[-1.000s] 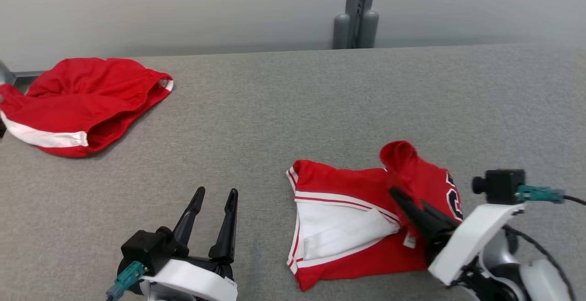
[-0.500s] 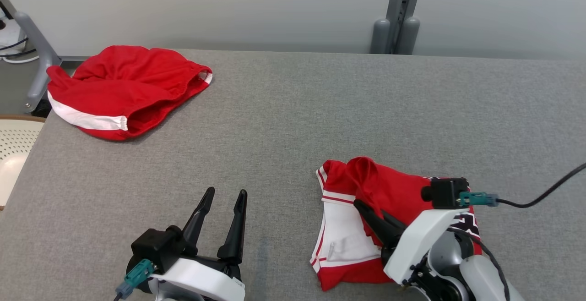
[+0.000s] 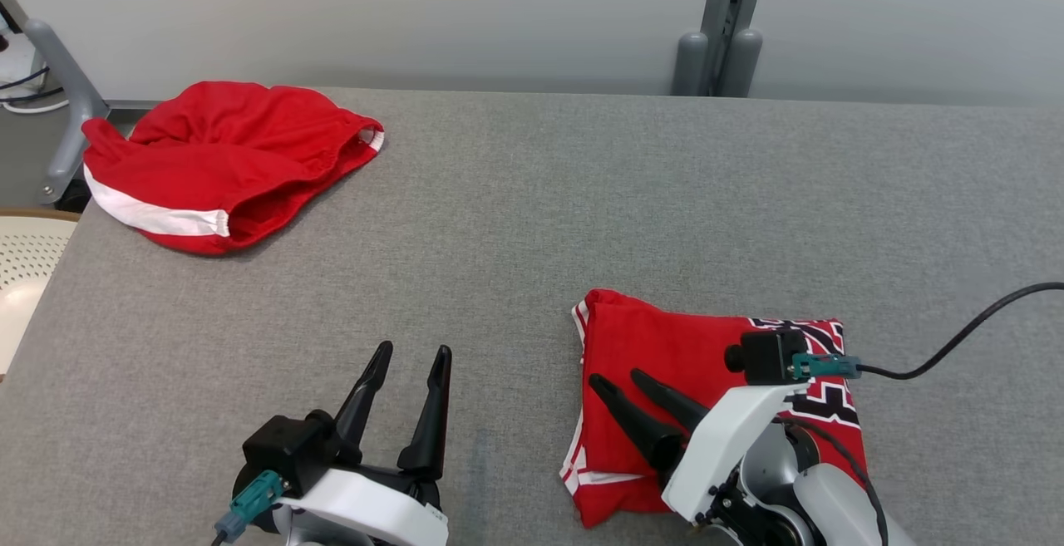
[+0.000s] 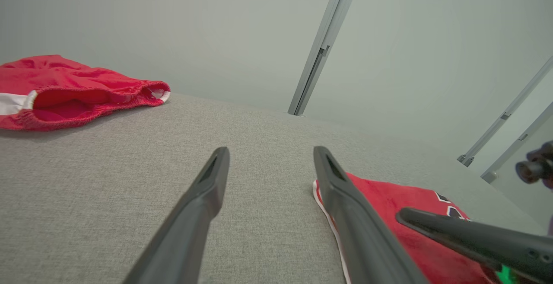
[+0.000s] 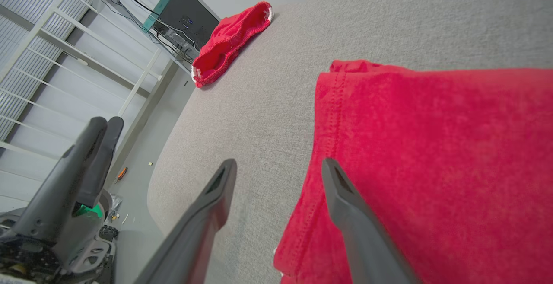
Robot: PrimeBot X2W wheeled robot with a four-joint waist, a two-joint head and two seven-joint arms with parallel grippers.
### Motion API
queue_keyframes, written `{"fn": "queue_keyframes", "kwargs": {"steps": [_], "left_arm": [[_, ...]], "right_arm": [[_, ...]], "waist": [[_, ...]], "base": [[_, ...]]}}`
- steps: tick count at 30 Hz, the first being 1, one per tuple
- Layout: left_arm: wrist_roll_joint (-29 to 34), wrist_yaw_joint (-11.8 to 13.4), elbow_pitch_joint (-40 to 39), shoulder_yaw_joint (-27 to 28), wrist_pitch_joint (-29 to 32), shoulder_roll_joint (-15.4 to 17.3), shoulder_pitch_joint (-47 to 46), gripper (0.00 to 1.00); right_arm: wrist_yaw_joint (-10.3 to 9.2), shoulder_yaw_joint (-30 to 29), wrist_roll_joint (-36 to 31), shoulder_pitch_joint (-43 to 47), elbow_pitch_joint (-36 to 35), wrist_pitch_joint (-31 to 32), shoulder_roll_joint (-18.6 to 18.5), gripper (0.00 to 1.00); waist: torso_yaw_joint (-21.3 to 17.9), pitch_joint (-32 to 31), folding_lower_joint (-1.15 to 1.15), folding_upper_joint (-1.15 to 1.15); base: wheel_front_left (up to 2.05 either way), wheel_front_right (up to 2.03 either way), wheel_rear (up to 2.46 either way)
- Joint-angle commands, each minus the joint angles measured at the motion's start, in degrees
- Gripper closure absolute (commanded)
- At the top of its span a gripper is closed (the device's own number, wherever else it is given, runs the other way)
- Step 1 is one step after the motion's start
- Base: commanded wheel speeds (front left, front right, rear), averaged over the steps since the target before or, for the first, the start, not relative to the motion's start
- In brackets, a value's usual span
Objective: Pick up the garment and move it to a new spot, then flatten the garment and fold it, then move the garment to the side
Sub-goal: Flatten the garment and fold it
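- My right gripper (image 3: 615, 377) stands with its two long dark fingers spread wide and nothing between them. They point toward about 10 o'clock in the head view.
- In the right wrist view one finger hangs over bare grey surface. The other lies over the stitched hem of the folded red jersey with white trim and black-and-white lettering (image 3: 665, 338). I cannot tell whether that finger touches the cloth.
- My left gripper (image 3: 414, 349) sits at 7 o'clock, also wide and empty, well apart from the jersey's left edge.
- The jersey lies at 5 o'clock on the grey fabric-covered table (image 3: 532, 197) as a compact folded packet, with my right wrist over its near half. I judge the fold done and the shift to the side still ahead.
- Risk one: if I pull the right arm back low, the finger over the hem could catch the top layer and flip the fold open.
- Risk two: a pinch that takes only the upper layer would let the packet unroll as it lifts.
- Risk three: the black cable (image 3: 956, 338) at 3 o'clock trails near the jersey and could drag across it as the arm swings.
- The loose red shorts with a white stripe (image 3: 216, 155) at 10 o'clock occupy that corner, so I would not set the jersey there.
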Motion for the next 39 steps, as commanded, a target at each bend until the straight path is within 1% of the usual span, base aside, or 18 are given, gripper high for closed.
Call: {"fn": "queue_keyframes", "kwargs": {"steps": [1,5,8,17,22,28,34,36,39], "left_arm": [[0.33,-0.22,0.04,0.20,-0.25,0.21,-0.76,0.00],[0.64,-0.32,0.14,0.14,-0.25,0.22,-0.85,0.00],[0.83,-0.38,0.19,-0.01,-0.26,0.21,-0.83,0.00],[1.66,-0.17,0.47,-0.33,-0.27,0.25,-1.37,0.00],[2.47,0.52,0.31,0.30,-0.27,-0.07,-2.61,0.00],[4.12,0.91,-0.14,2.60,-0.27,-0.90,-2.49,0.00],[6.36,1.05,0.52,4.96,-0.28,-1.43,-0.63,0.00],[6.49,1.03,0.55,5.52,-0.28,-1.59,-0.07,0.00],[7.47,0.79,0.72,6.97,-0.28,-1.89,1.16,0.00]], "right_arm": [[0.03,-0.16,0.31,-0.63,-0.27,-0.50,-0.24,0.00],[0.03,-1.28,0.30,-0.70,-1.32,-2.97,-0.22,0.00],[0.03,-3.48,-1.91,-0.50,-2.06,-6.31,-1.32,0.00],[0.03,-11.99,-14.85,1.27,-3.28,-18.08,-4.02,0.00],[0.03,-18.07,-23.70,3.02,-4.15,-23.58,-3.46,0.00],[0.03,-23.86,-32.51,5.96,-6.72,-26.51,-1.59,0.00],[0.03,-27.38,-35.09,9.18,-8.95,-27.57,-0.26,0.00],[0.03,-27.69,-35.06,9.77,-9.24,-27.72,-0.16,0.00],[0.03,-27.92,-33.03,10.89,-9.53,-27.89,-0.08,0.00]], "waist": [[-0.15,0.00,0.00,0.00],[-0.66,-0.06,0.00,0.00],[-1.01,-0.07,0.00,0.00],[-2.40,-0.08,0.00,0.00],[-3.22,-0.24,0.00,0.00],[-4.59,-0.91,0.00,0.00],[-5.53,-1.68,0.00,0.00],[-5.64,-1.78,0.00,0.00],[-5.85,-2.08,0.00,0.00]], "base": [[0.00,0.00,0.00],[0.00,0.00,0.00],[0.00,0.00,0.00],[0.00,0.00,0.00],[0.00,0.00,0.00],[0.00,0.00,0.00],[0.00,0.00,0.00],[0.00,0.00,0.00],[0.00,0.00,0.00]]}}
